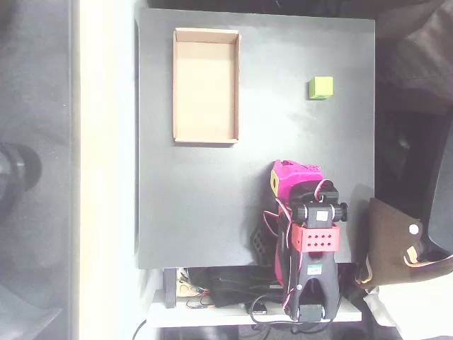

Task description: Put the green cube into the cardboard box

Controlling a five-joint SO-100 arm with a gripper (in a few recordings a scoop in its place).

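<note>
On the black tabletop (198, 205), overhead view: 1 small lime-green matte cube (320, 87) sits near the right edge, well apart from the shallow tan cardboard box (206, 134) at upper left. Magenta, yellow-faced gripper (277, 178) is folded back near the arm base, holding nothing; cannot tell whether its jaws are parted. Cube looks light, rigid, not fragile; matte faces should grip well. Take 2 opposite flat sides, squared from above.

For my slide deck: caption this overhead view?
Green cube sits apart from the empty cardboard box; magenta arm's gripper folded near the table's front edge.
</note>
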